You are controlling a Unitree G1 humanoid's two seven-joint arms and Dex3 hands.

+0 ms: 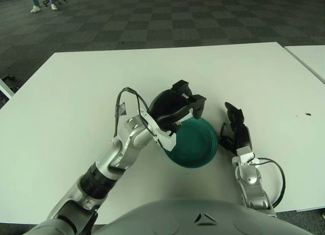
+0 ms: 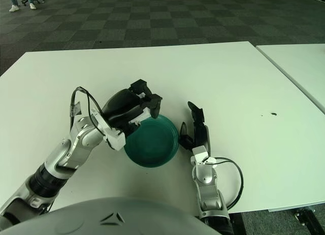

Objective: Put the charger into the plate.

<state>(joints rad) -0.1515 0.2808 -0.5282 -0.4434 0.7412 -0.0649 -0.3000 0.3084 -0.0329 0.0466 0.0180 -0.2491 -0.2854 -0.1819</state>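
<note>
Left hand (image 1: 177, 110): it hangs over the upper left rim of the plate, dark palm turned down, fingers (image 1: 195, 104) curled inward toward the dish. From where I stand, I cannot tell whether they are pinching anything.
Charger: I cannot make it out in either eye view. Nothing that reads as a charger lies on the table, and the underside of the left hand is hidden, so its position, its long axis and the way it points cannot be told.
Plate (image 1: 195, 148): a round dark green dish on the white table (image 1: 61, 103), near the front edge and between the two hands. The part of its bowl that shows is bare green. Its upper left portion is covered by the left hand and wrist.
Right hand (image 1: 237, 131): just beside the plate's right rim, fingers stretched out long and pointing away from the robot, holding nothing. Whether it touches the tabletop is not plain.
Cables: a thin dark loop (image 1: 129, 95) stands up from the left wrist, and another (image 1: 277, 176) curls off the right forearm near the table's front edge.
Cut off: the left upper arm runs out at the bottom left, and the robot's grey chest (image 1: 203, 217) blocks the near table edge.
Second table (image 1: 310, 55): only its corner shows at the far right.
</note>
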